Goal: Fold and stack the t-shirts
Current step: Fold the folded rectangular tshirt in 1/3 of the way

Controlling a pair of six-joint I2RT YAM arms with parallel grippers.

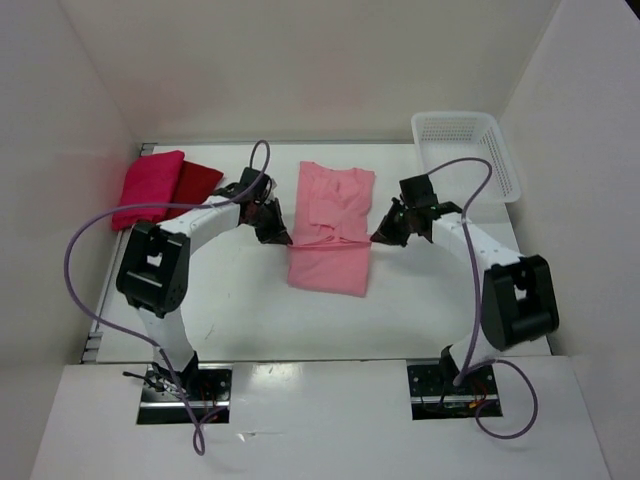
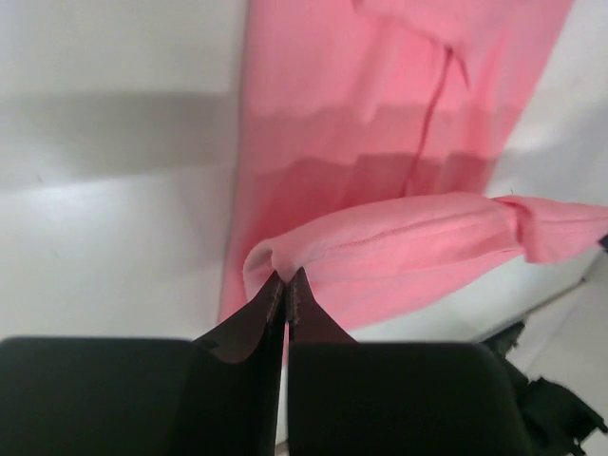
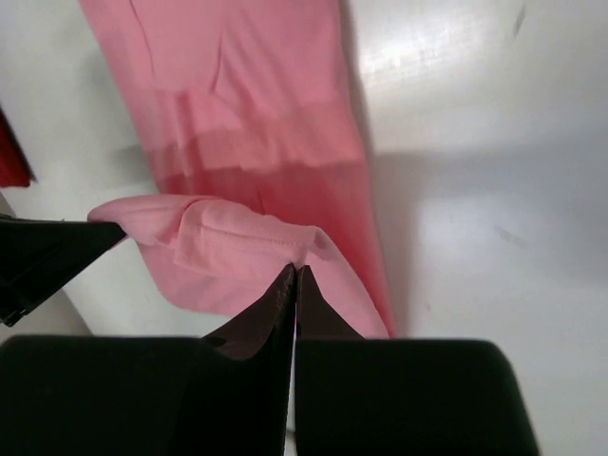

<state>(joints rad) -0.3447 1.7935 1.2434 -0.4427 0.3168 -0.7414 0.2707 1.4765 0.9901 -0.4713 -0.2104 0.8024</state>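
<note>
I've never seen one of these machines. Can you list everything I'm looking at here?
salmon t-shirt: one, light pink, middle of the table
magenta t-shirt: one, bright pink, folded, far left
dark red t-shirt: one, touching the magenta one's right side
basket: one, white mesh, far right corner
table: one, white
cables: two, purple, one looping off each arm
arms: two, white and black, bolted at the near edge
left claw, right claw: black, each shut on one side edge of the salmon t-shirt
</note>
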